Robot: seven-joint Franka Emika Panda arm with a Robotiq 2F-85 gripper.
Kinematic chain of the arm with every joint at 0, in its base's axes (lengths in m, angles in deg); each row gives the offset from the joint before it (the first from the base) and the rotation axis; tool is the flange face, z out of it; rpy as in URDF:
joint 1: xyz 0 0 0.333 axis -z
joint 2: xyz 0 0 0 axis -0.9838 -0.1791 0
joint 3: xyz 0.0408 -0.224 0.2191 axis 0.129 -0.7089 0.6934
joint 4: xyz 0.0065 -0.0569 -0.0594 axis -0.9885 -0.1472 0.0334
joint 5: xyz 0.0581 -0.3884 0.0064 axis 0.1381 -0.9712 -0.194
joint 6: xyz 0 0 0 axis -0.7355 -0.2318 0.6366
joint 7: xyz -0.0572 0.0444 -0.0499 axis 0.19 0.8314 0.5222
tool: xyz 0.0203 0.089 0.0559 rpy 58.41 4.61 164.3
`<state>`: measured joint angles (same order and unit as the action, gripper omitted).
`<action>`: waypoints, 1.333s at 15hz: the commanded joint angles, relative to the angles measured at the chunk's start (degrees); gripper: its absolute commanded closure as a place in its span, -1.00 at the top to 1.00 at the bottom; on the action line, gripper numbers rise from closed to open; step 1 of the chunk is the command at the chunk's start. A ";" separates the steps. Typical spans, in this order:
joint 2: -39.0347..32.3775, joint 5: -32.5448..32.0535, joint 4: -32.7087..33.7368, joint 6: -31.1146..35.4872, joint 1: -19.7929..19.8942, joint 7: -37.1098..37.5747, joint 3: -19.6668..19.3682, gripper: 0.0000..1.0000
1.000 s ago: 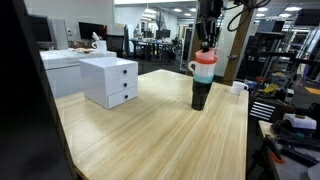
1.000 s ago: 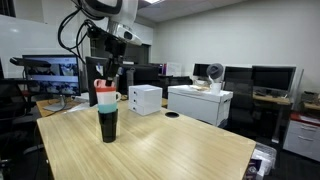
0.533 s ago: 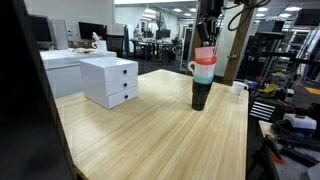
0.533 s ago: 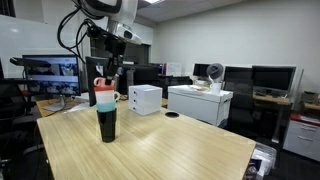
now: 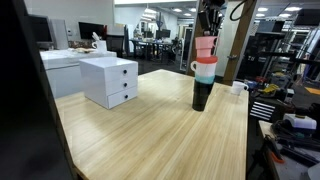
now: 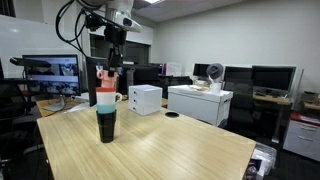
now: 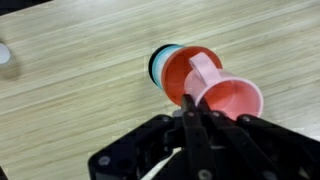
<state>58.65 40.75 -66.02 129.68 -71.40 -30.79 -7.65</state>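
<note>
- Gripper (image 7: 189, 100) pinches tight on the pink cup (image 7: 235, 100), holding its rim.
- We lift it off the cup stack (image 5: 203, 88).
- Next, we think, it needs a straight pull up so nothing tips.

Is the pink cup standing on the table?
No, the gripper holds the pink cup by its rim over the stacked cups.

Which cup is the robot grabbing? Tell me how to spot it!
Find the big wooden table, then the tall stack of cups standing on it. At the very top, the gripper pinches the pink cup. It is the only pale pink one; the cups under it are red, white, teal and black.
</note>
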 commanded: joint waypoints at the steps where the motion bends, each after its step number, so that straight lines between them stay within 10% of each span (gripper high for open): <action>1: 1.65 -1.32 1.59 0.28 0.95 1.39 0.53 -0.90; 13: -2.16 -6.75 2.13 17.71 11.29 13.47 -7.15 -0.90; 20: 4.20 -14.49 -15.85 25.97 20.33 37.01 -9.74 -0.90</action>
<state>58.16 28.56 -74.91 153.09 -53.64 -1.77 -17.81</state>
